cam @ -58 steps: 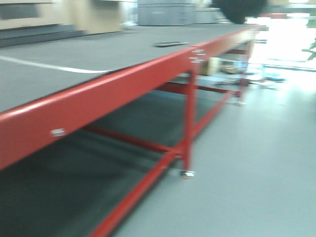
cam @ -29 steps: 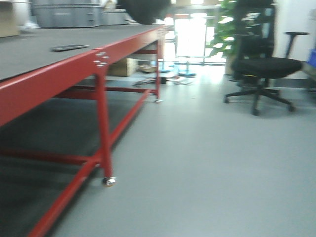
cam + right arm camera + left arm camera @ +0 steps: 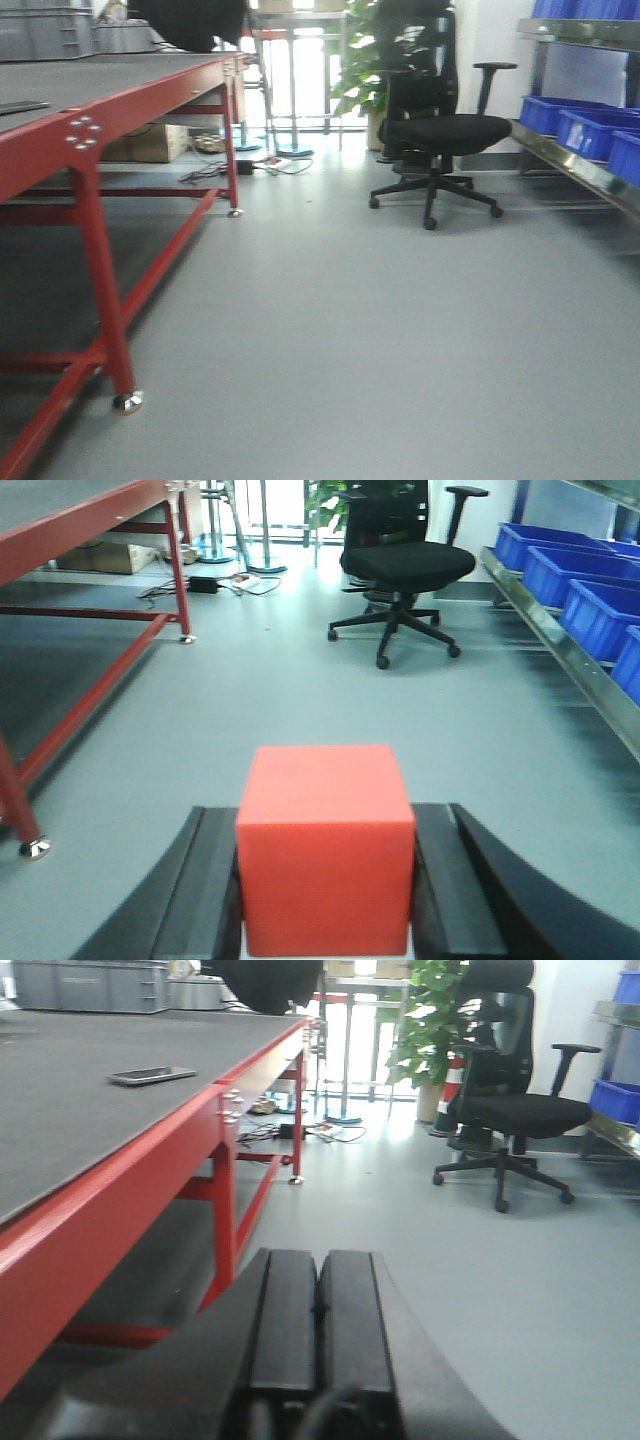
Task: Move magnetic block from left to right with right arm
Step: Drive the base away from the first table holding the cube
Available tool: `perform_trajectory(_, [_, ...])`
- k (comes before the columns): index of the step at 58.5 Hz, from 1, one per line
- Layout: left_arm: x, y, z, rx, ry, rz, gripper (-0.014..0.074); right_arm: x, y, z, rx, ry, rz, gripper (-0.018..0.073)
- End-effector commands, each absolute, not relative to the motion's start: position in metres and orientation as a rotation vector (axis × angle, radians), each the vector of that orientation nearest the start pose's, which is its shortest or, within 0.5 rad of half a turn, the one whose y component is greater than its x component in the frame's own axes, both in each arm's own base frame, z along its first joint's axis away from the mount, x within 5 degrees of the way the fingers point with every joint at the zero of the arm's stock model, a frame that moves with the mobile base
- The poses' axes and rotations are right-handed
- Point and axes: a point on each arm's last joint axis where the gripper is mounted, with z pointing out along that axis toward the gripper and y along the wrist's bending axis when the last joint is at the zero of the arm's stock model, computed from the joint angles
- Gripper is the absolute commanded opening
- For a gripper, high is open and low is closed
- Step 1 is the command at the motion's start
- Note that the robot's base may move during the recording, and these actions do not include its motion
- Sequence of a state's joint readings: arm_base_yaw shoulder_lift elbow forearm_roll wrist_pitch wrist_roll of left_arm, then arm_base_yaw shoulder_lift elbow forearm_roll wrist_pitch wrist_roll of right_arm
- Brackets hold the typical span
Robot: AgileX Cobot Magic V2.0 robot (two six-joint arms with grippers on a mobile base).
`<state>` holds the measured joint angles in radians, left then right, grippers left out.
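Observation:
The magnetic block (image 3: pixel 325 850), a plain red-orange cube, fills the bottom centre of the right wrist view. My right gripper (image 3: pixel 325 815) is shut on it, one black finger (image 3: pixel 205 880) pressed to each side. It hangs above grey floor, off the table. In the left wrist view my left gripper (image 3: pixel 318 1257) is shut, its two black pads touching with nothing between them, beside the red table edge. The front view shows neither gripper nor block.
A long red-framed table (image 3: pixel 150 90) with a dark top runs along the left, with a flat dark phone-like device (image 3: pixel 152 1075) lying on it. A black office chair (image 3: pixel 440 130) stands ahead on the floor. Blue bins (image 3: pixel 590 130) sit on a metal shelf at the right.
The front view has swung to the right. The table slid to the left of the frame, and the chair, then the blue bins, came into sight.

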<state>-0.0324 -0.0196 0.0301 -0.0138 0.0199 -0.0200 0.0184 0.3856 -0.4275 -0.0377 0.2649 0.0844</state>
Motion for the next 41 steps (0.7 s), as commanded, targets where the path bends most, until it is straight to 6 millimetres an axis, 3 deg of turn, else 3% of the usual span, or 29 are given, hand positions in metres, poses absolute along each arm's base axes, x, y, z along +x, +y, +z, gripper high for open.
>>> perform_trajectory(1, [0.0558, -0.0017, 0.2060, -0.009, 1.441, -0.062, -0.0117, 0.0897, 0.0003, 0.3234, 0.020, 1.596, 0.026, 0.0317])
perform_trajectory(41, [0.0558, -0.0017, 0.2060, -0.009, 1.441, -0.062, -0.0117, 0.0897, 0.0003, 0.3234, 0.020, 1.596, 0.026, 0.0317])
